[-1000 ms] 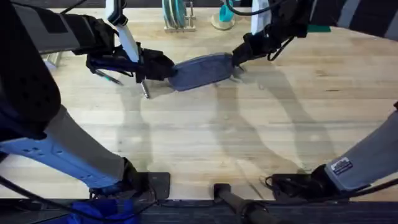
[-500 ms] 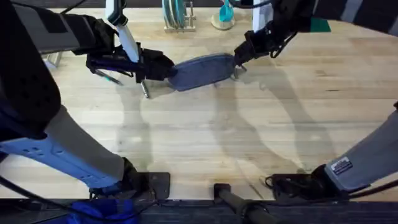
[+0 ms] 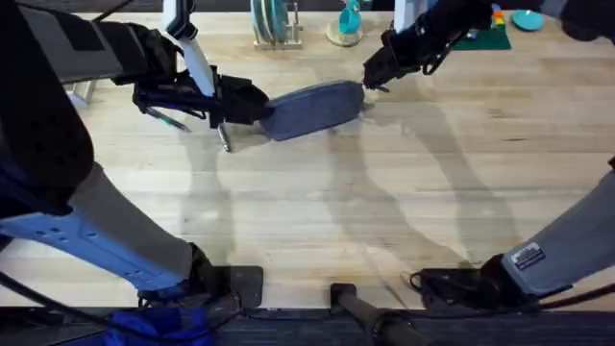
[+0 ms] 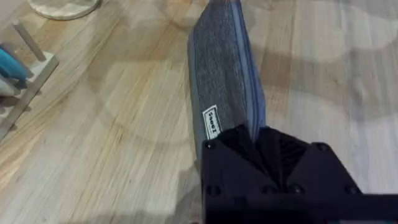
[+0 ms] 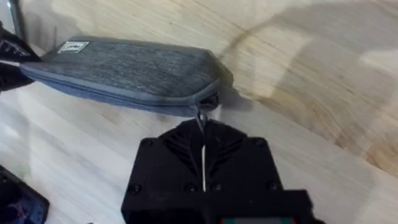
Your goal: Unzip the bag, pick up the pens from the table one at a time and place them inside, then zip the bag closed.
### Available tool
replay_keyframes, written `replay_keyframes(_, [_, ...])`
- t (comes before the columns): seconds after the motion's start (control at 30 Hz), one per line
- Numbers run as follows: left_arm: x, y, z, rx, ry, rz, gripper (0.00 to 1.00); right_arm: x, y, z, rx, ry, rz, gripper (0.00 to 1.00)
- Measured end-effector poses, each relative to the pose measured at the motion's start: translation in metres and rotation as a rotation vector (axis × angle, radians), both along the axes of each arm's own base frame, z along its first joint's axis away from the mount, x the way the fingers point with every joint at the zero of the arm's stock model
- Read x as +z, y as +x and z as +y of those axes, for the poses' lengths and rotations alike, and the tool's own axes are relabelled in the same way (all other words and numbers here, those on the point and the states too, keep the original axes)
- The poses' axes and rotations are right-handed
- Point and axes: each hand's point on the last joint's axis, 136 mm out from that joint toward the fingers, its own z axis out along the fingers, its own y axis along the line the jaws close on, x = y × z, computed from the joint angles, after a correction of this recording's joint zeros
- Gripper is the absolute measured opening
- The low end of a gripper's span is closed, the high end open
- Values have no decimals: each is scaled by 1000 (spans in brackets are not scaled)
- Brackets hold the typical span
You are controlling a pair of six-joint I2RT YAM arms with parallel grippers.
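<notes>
Bag (image 3: pixel 312 109) lies lengthwise between left gripper (image 3: pixel 252 107) and right gripper (image 3: pixel 370 82)

We cannot see the near end of the bag (image 4: pixel 227 81) in the left wrist view, where the left gripper (image 4: pixel 261 146) covers it. From overhead, a pen (image 3: pixel 225 139) pokes out beneath that gripper, its upper part hidden. In the right wrist view the zipper's pull tab (image 5: pixel 202 121) runs between the right gripper (image 5: pixel 203 140) fingers, its tip concealed.
</notes>
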Motion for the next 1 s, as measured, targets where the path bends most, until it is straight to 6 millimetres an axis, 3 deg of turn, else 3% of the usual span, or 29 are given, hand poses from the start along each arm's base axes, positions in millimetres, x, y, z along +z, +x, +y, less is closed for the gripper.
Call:
replay_keyframes(0.3, [0, 0, 0, 0, 0, 0, 41, 0, -2, 1, 4, -1, 4, 31])
replay_keyframes(1.0, [0, 0, 0, 0, 0, 1, 41, 10, -9, 36, 85, 4, -25, 30])
